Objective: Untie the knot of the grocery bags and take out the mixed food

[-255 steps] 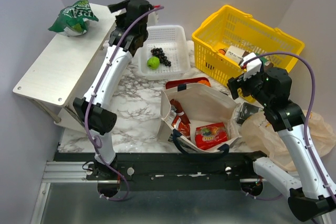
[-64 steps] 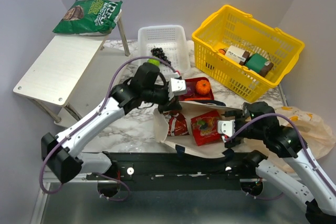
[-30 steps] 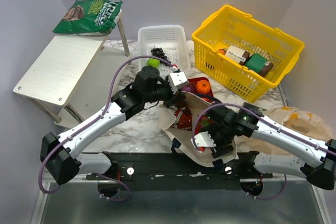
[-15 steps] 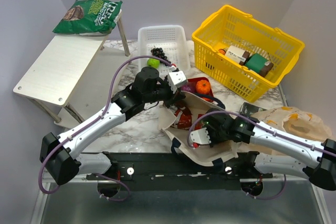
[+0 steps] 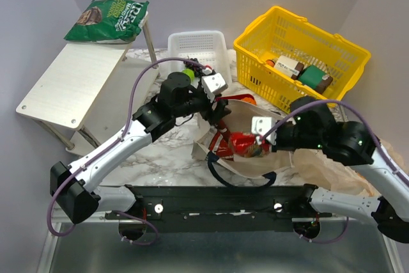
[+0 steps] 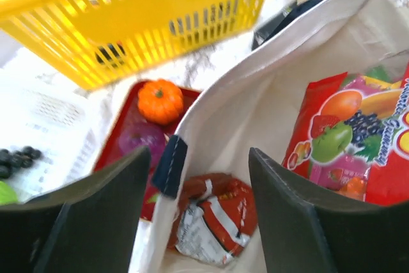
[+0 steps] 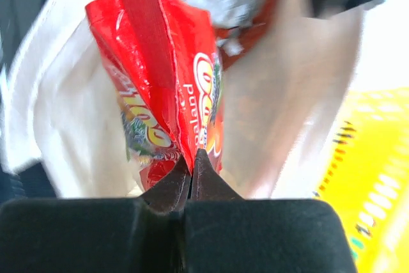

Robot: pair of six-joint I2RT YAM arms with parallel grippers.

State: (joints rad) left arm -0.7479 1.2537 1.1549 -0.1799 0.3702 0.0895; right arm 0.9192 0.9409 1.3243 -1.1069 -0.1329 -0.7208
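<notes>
Marble tabletop — snack packet in right gripper

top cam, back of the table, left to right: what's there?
green snack bag → white basket → yellow basket
</notes>
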